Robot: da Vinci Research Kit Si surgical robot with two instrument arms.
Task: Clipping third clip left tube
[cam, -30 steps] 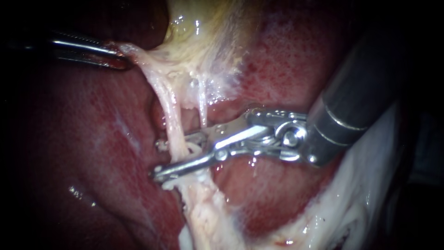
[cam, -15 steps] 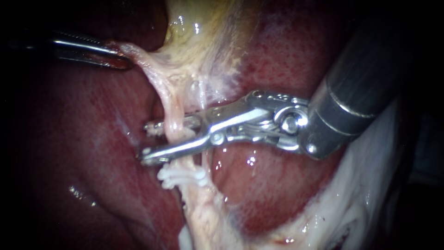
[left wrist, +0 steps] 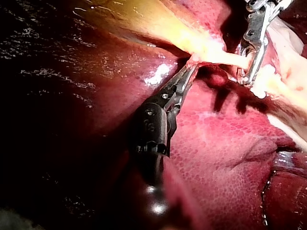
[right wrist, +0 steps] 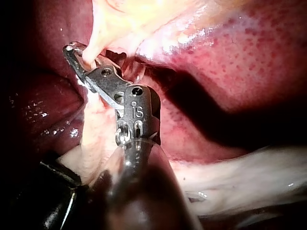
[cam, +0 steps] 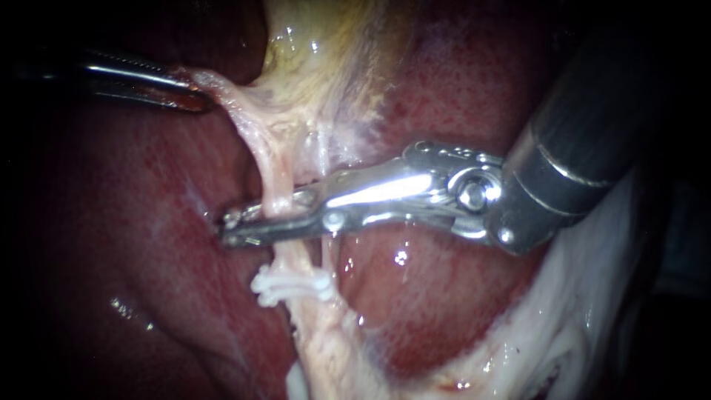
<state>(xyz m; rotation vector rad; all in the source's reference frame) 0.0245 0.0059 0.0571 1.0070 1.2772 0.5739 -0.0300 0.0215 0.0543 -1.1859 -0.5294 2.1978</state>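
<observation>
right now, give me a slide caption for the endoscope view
Right instrument clamped on the left tube just above the white clips, left instrument holding tissue taut over the liver.

right instrument (cam: 231, 228) across left tube (cam: 276, 181) | clips (cam: 292, 285) below | left instrument (cam: 194, 93) on tissue (cam: 226, 87) upper-left

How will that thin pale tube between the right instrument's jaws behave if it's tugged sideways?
Probably floppy: the tube is thin and looks straight only because the left instrument pulls it taut. Likely slippery, since it glistens wet. Perhaps easily torn where the right instrument squeezes it.
</observation>
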